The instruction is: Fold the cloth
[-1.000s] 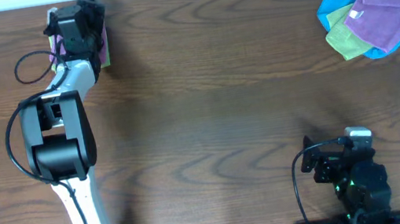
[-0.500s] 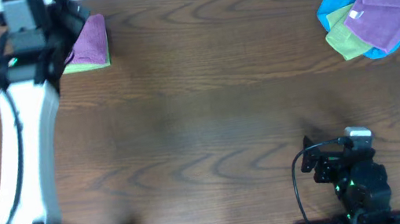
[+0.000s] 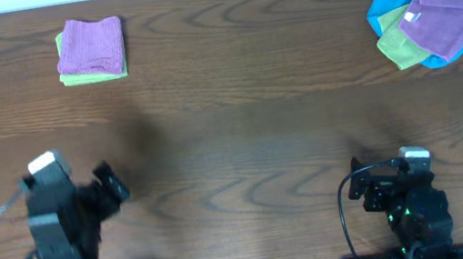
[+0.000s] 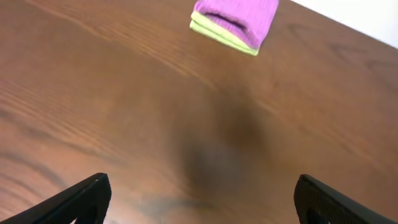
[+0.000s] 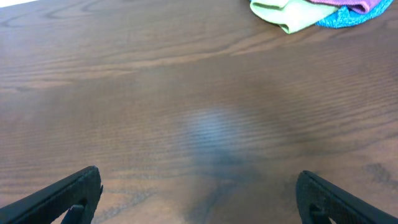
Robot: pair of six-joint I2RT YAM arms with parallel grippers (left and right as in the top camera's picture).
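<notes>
At the near edge of the dark wooden desk (image 3: 232, 129), the left fingers (image 4: 87, 196) and right fingers (image 5: 74, 193) stood wide apart, holding nothing. Near the far left corner, the pinkish-purple square terry cloth (image 3: 92, 42) lay folded atop a lime-green folded cloth (image 4: 221, 35). A loose pile of violet, blue and green cloths (image 3: 435, 12) occupied the far right corner.

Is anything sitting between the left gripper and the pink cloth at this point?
Nothing visible does. Only bare table lies between the open left gripper and the cloth, which sits folded on a lime-green cloth near the table's far edge.
</notes>
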